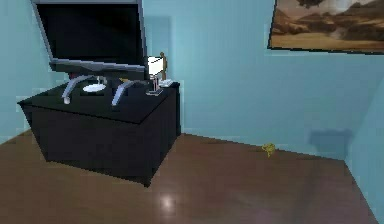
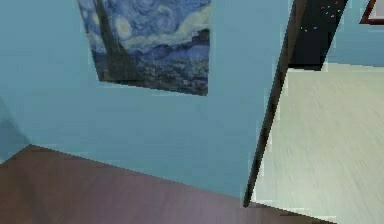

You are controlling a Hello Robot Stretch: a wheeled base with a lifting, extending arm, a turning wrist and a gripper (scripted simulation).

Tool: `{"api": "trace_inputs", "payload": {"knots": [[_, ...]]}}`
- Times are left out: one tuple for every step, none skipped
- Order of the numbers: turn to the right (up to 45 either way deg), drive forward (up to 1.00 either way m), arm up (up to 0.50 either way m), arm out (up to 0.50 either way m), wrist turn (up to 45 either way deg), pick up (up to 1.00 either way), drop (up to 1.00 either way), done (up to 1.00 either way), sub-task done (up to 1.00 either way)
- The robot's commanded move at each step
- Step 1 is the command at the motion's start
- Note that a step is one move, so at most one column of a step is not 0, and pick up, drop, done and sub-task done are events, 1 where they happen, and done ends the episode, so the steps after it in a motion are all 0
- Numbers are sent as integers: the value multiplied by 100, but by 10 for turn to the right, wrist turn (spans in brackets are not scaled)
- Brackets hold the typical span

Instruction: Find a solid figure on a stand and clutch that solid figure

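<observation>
A black TV stand (image 1: 100,128) stands at the forward view's left against the blue wall. On it rests a large dark television (image 1: 90,35) on curved grey legs. At the stand's right corner is a small upright white and dark object (image 1: 156,74); its shape is too small to tell. A flat white item (image 1: 94,88) lies between the television's legs.
A framed landscape painting (image 1: 328,24) hangs at the forward view's upper right. A tiny yellow thing (image 1: 269,150) lies on the brown floor by the wall. The arm side view has a blue swirling-sky painting (image 2: 150,42) on a blue wall, and a dark-framed doorway (image 2: 275,100) to a pale-floored room.
</observation>
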Motion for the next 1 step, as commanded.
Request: {"api": "trace_inputs", "payload": {"knots": [[-30,0,0,0,0,0,0,0,0]]}}
